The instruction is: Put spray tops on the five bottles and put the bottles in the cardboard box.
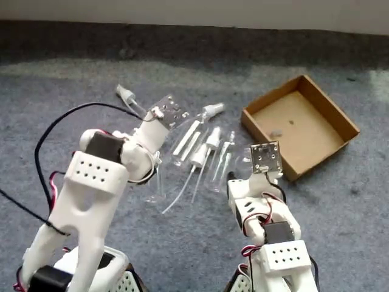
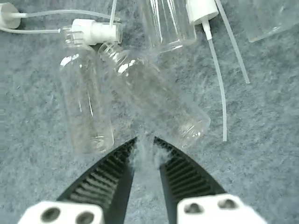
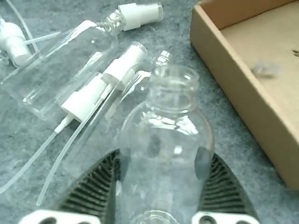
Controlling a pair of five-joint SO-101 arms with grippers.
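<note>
My right gripper (image 3: 163, 158) is shut on a clear bottle (image 3: 163, 140) whose open, capless neck points away from the camera. It sits just left of the cardboard box (image 1: 301, 125), also seen as the cardboard box (image 3: 243, 70). Beyond it lie another clear bottle (image 3: 65, 60) and white spray tops (image 3: 88, 100) with long tubes. My left gripper (image 2: 145, 140) is slightly open above the carpet, its tips just short of the base of a lying clear bottle (image 2: 154, 100). A second bottle (image 2: 86, 102) lies beside that one, near a spray top (image 2: 96, 31).
Bottles and spray tops lie scattered in a pile (image 1: 200, 146) between the two arms on grey carpet. One spray top (image 1: 124, 94) lies apart at the far left. A black cable (image 1: 45, 140) loops beside the left arm. The box holds no bottles.
</note>
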